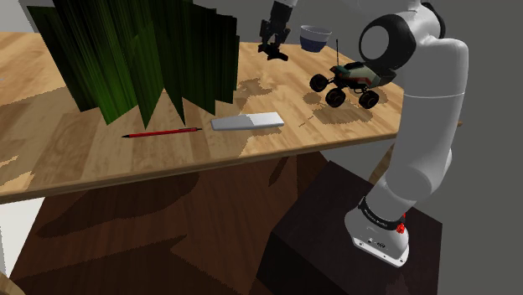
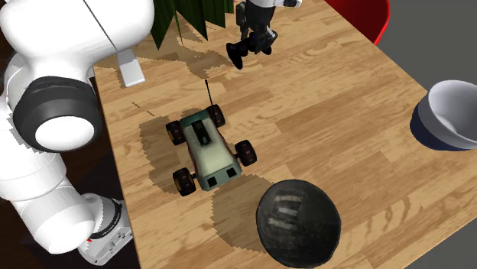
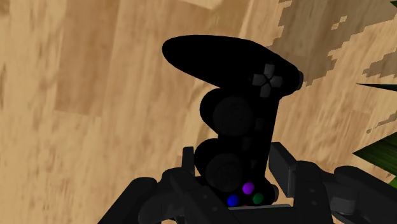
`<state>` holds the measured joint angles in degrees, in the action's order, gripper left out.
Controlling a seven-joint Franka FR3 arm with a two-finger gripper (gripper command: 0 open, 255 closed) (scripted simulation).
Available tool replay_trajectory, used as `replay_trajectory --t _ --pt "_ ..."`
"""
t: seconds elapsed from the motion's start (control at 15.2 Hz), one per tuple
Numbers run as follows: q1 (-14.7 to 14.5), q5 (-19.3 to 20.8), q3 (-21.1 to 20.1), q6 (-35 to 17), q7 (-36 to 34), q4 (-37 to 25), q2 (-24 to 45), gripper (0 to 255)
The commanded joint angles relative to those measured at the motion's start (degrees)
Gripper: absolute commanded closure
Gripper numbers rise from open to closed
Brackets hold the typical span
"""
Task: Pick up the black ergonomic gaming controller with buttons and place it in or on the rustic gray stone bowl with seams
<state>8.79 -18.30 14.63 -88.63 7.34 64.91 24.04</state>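
**Controller [image 3: 242, 108] being clasped at one end, bowl [image 1: 315, 37] standing off to the side**

The black controller is being grasped by the gripper [image 3: 233, 164]. The jaws are being clenched on the handle that carries the coloured buttons. The long axis of the controller is running out from between the jaws, so the cross pad and the other handle are being carried well beyond the fingers [image 3: 282, 167].

In the shoulder view the controller [image 1: 275, 53] is being held, as it seems, a little above the wooden tabletop [image 1: 335, 121], just beside the green plant [image 1: 126, 59]. The bowl, bluish grey outside and pale inside, is standing near the gripper [image 1: 272, 43], toward the shoulder view's right. A toy car [image 1: 348, 82] is standing closer to the arm than the bowl.

The coming move is being decided by this relation. The body of the controller, and not the jaws, is probably to be brought over the opening of the bowl. If only the jaws are being centred over the rim, the far handle is likely to be left hanging outside.
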Motion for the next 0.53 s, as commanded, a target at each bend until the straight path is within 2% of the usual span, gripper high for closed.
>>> replay_trajectory --t 0.0,0.46 --pt "0.41 -0.18 -0.02 2.06 -0.34 -2.77 0.7 255" --pt "2.42 -1.39 -0.37 10.14 -2.02 -15.45 5.11 255"
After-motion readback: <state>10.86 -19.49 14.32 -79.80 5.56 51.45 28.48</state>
